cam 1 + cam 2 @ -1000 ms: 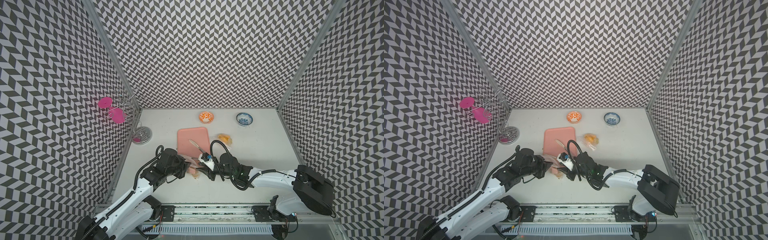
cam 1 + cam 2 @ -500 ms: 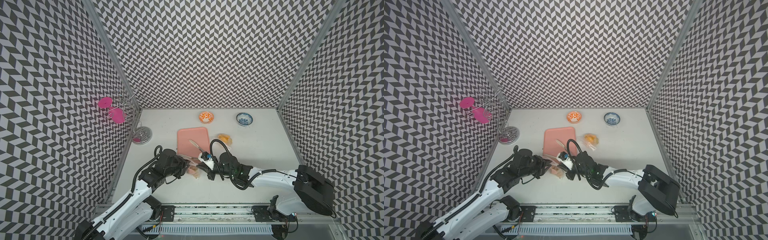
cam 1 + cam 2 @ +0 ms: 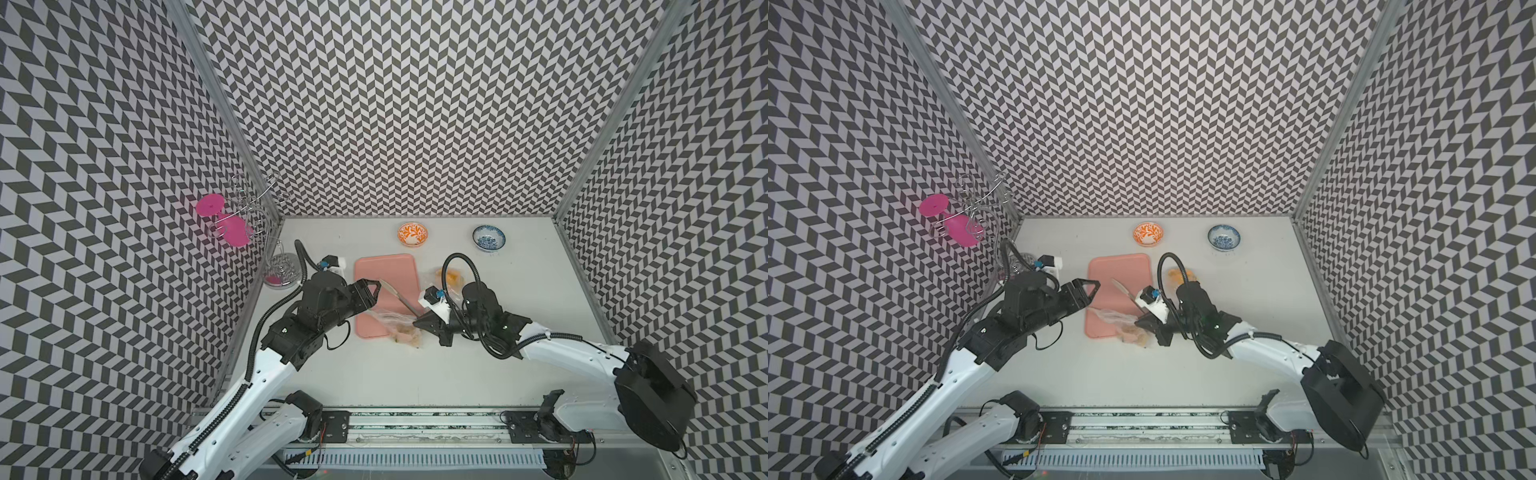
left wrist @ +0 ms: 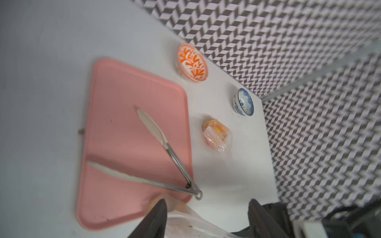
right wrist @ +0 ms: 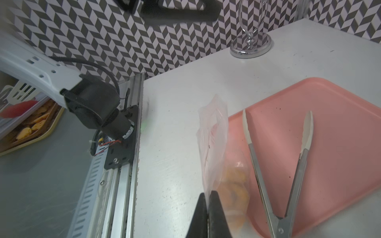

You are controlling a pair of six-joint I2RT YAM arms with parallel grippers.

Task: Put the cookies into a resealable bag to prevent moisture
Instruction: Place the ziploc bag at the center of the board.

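The clear plastic bag [image 5: 214, 144] lies half on the near edge of the pink tray [image 3: 374, 270] and half on the white table [image 3: 415, 374]. Its long axis runs from the right gripper [image 5: 208, 193] out toward the left arm, with the free end pointing that way. It is thin, wrinkled and see-through, and the cookies [image 5: 235, 183], yellow-orange rounds and rings, sit bunched at the end by the right gripper. That gripper's jaws are pressed together on the bag's edge, which stands up between them. The left gripper [image 4: 206, 206] hangs over the tray's near left side with its fingers [image 4: 156, 218] spread apart, empty and touching nothing. Tongs [image 4: 152, 127] lie open on the tray beside the bag.
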